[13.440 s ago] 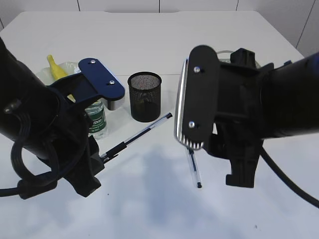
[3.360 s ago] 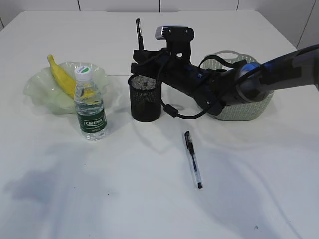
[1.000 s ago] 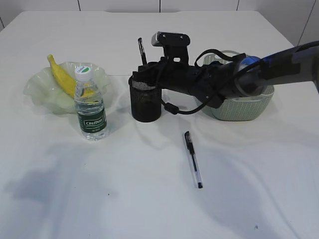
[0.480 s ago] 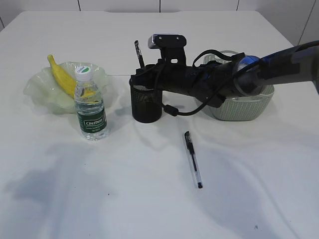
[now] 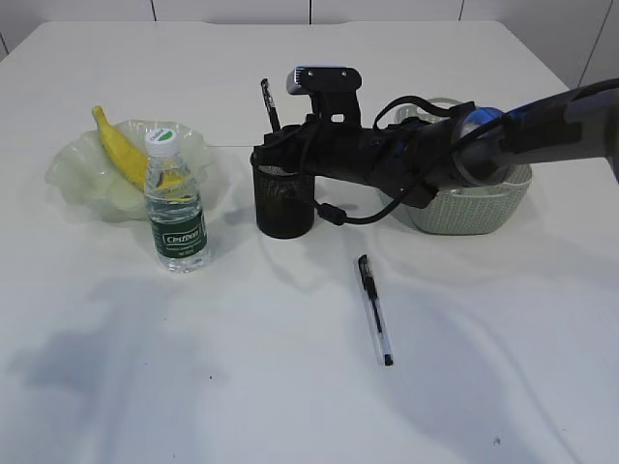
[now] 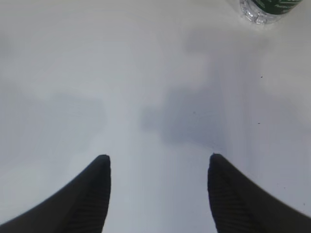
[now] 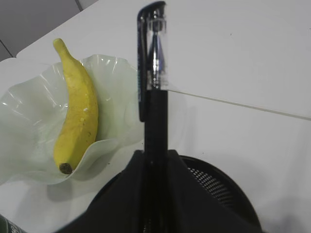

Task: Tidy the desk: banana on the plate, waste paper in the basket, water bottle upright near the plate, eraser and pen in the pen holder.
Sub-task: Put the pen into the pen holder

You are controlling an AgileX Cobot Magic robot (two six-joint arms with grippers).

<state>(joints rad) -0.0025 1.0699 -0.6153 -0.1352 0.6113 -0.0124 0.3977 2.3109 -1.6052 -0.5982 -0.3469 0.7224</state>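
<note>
Banana (image 5: pixel 123 147) plated, bottle (image 5: pixel 175 205) upright; right end effector (image 7: pixel 154 167) clenched on a pen (image 7: pixel 152 63) above holder (image 5: pixel 283 197) directly below; second pen (image 5: pixel 374 309) lies on surface (image 5: pixel 290 387) in front of it; left end effector (image 6: pixel 158 194) released, empty.

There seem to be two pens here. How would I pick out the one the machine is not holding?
Start at the black mesh pen holder in the middle of the white table. Look toward the near edge and a little right: a pen lies flat on the bare tabletop. Unlike the other pen, held upright over the holder by the right gripper, this one touches nothing else.
</note>
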